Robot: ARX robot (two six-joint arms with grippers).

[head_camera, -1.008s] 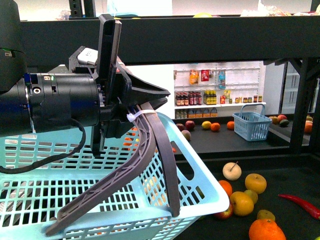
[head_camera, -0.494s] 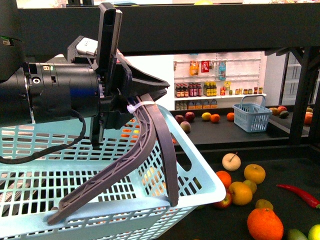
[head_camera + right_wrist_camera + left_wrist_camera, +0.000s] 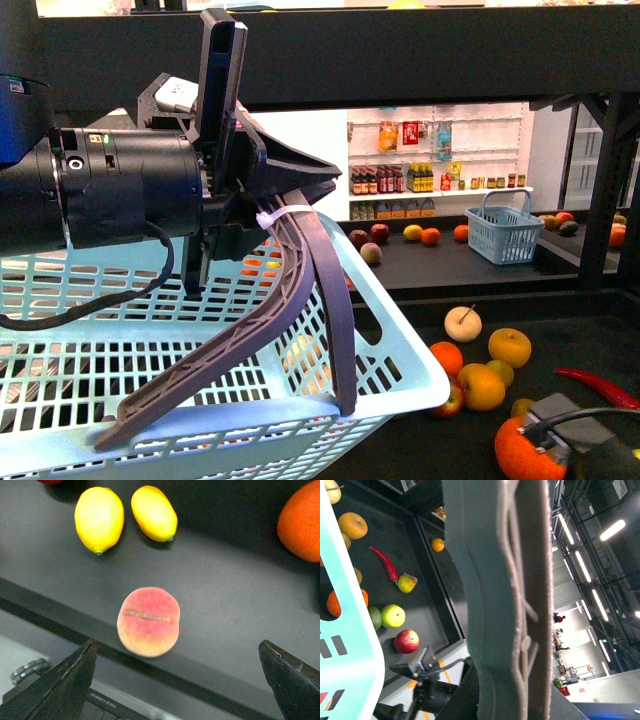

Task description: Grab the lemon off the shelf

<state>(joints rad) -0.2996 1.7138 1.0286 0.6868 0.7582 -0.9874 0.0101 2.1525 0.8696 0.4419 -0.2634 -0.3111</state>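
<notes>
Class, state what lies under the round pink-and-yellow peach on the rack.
The round pink-and-yellow peach rests on the black shelf's dark tray, close to its edge. The spot directly beneath is covered by the fruit itself.

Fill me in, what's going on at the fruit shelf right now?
The left tool grips the rim of the pale blue slatted plastic basket. The right tool hangs open over the black shelf tray, a round pink peach nearest it and two yellow oval lemons beyond. No lemon is grasped yet.
</notes>
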